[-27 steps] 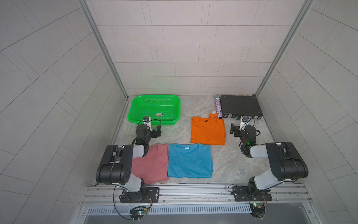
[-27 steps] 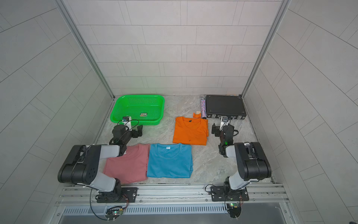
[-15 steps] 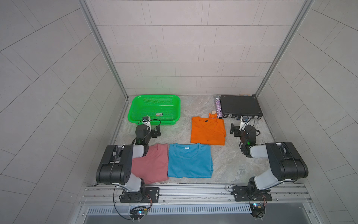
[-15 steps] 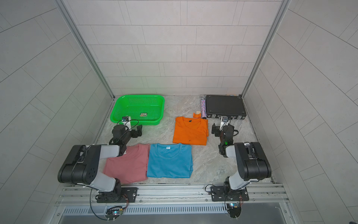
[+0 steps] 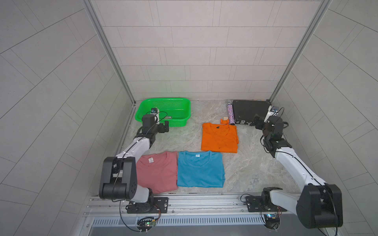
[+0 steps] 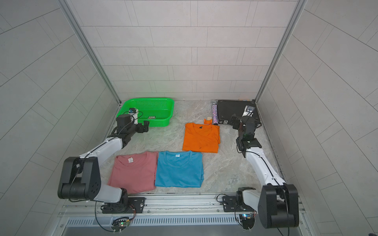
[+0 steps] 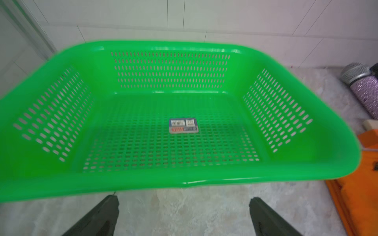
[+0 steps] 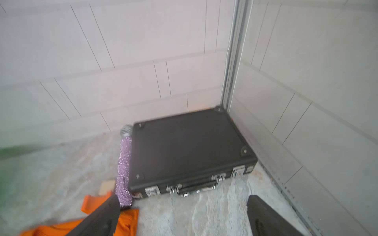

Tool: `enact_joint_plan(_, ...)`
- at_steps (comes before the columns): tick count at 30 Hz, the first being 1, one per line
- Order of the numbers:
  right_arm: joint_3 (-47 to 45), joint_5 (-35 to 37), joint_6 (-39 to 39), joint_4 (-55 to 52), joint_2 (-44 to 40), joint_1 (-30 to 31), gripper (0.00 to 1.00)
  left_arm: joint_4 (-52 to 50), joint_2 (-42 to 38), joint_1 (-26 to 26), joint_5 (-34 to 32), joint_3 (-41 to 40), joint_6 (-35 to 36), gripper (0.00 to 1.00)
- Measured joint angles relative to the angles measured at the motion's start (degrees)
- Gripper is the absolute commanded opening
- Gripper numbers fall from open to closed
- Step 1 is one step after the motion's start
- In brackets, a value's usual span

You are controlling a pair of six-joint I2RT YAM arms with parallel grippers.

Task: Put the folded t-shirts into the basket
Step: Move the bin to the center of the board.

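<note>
Plainly, nothing lay in the basket (image 5: 163,100) but its sticker (image 7: 183,126); it stood in the far left corner of the table (image 5: 251,163). The orange t-shirt (image 5: 219,139) lay flat at mid-table. Nearer the rail, the blue t-shirt (image 5: 199,169) and the pink t-shirt (image 5: 157,173) lay side by side with their long edges touching, the blue one's collar edge just beside the orange one's hem. Bare marble stayed open to the right of the blue and orange shirts, and between the basket and the orange shirt. The left arm (image 5: 139,147) covered the pink shirt's outer edge.

In the far right corner sat a black case (image 5: 249,109), with a glittery purple microphone (image 5: 230,114) along its side and a small orange piece (image 5: 224,121) just beyond the orange collar.

Against the moment before, both arms had reached farther out; the shirts kept their places.

The left gripper (image 7: 183,201) stood just short of the basket's near rim, jaws spread wide, only bare table between them. The right gripper (image 8: 183,199) faced the case, jaws equally wide and empty. One finger overlapped the orange shirt's corner in the wrist view; contact could not be told.
</note>
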Motion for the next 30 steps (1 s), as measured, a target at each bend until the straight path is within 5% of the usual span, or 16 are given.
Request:
enact_joint_plan(7, 0.4, -1.0, 20.6, -18.2, -4.9, -0.7, 1.0, -25.4, -9.4, 3.7, 9.4, 10.6, 4.2, 1.0)
enact_joint_plan(12, 5.0, 1.6, 20.8, -24.5, 3.2, 15.3, 1.0, -40.4, -13.5, 4.2, 16.8, 13.7, 7.6, 1.0)
enact_joint_plan(17, 21.1, 5.3, 18.1, -25.6, 17.7, 30.7, 1.0, -43.1, -12.3, 8.4, 14.9, 14.3, 4.1, 1.0)
enact_joint_plan(23, 40.0, 6.6, 15.4, -26.1, 37.0, 39.9, 0.99, -42.6, -3.8, 13.0, 9.4, 17.0, 1.3, 1.0)
enact_joint_plan(30, 66.2, 4.3, 13.0, -29.8, 61.9, 43.5, 0.76, -41.0, -3.3, 18.3, 8.2, 15.8, -1.5, 1.0)
